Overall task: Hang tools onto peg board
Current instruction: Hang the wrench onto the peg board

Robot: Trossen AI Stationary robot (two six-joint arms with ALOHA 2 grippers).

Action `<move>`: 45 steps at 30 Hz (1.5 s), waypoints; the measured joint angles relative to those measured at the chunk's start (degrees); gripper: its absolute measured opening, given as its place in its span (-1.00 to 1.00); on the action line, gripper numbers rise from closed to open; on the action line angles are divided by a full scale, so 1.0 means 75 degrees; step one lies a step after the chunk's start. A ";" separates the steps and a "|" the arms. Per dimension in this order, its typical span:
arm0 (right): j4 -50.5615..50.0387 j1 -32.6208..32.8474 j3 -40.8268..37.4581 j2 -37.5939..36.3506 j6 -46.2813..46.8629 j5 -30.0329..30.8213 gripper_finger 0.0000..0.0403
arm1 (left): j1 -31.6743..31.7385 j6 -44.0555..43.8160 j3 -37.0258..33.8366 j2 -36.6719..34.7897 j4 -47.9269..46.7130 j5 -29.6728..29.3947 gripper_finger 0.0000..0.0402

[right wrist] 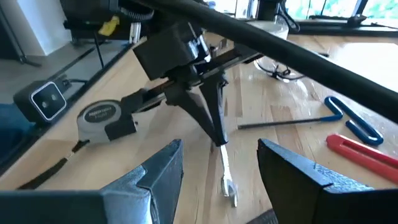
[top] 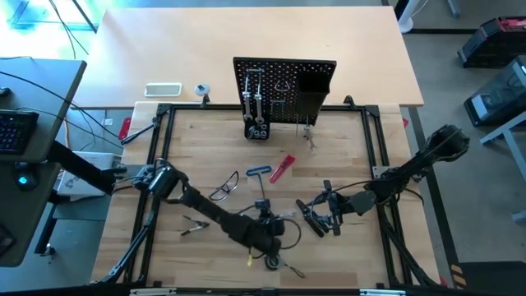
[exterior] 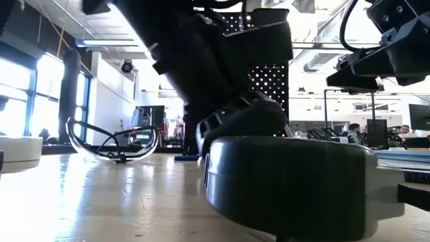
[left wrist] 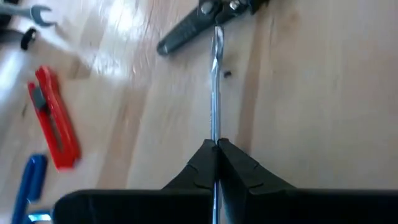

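From above, the left gripper point(top: 283, 220) sits well in front of the peg board point(top: 283, 89), down among the tools. The right gripper point(top: 316, 215) waits just beside it.

From table height, the glasses point(exterior: 113, 144) lie on the table point(exterior: 101, 202) in front of the peg board. No words can be read.

The left wrist picture shows the jaws closed tight on a thin silver wrench point(left wrist: 215, 93). Its far end lies by the right gripper's finger. The pinch is partway along, but I think the wrench could swing or slip out when lifted. A red tool point(left wrist: 54, 118) lies nearby.

In the right wrist picture the right jaws stand open and empty. A tape measure point(right wrist: 102, 119) has writing too small to read.
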 joint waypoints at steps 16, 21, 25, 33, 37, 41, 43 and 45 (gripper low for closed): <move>-0.3888 -0.0032 0.2055 0.0460 -0.0015 -0.0119 -0.01 | 0.0514 0.1601 0.0982 -0.0009 -0.0215 0.0864 -0.99; -0.4947 -0.0076 0.2983 0.1219 0.0157 -0.0090 -0.01 | 0.0556 0.1761 0.1331 -0.0026 -0.0601 0.0953 -0.99; -0.5426 -0.0232 0.3323 0.1783 0.0335 -0.0114 -0.01 | 0.0550 0.1977 0.1638 -0.0023 -0.0973 0.0937 -1.00; -0.5444 -0.0420 0.3657 0.2350 0.0391 0.0047 -0.01 | 0.0550 0.2142 0.1974 -0.0044 -0.1247 0.0945 -1.00; -0.5433 -0.0425 0.3800 0.2507 0.0320 0.0090 -0.15 | 0.0550 0.2190 0.2019 -0.0044 -0.1200 0.1138 -1.00; -0.5456 -0.0463 0.3831 0.2543 0.0314 0.0109 -0.47 | 0.0553 0.2187 0.2019 -0.0044 -0.1252 0.1202 -1.00; -0.5462 -0.0466 0.3832 0.2543 0.0298 0.0128 -0.65 | 0.0553 0.2182 0.2022 -0.0044 -0.1283 0.1262 -1.00; -0.5465 -0.0469 0.3832 0.2546 0.0258 0.0131 -0.84 | 0.0553 0.2180 0.2022 -0.0044 -0.1365 0.1257 -1.00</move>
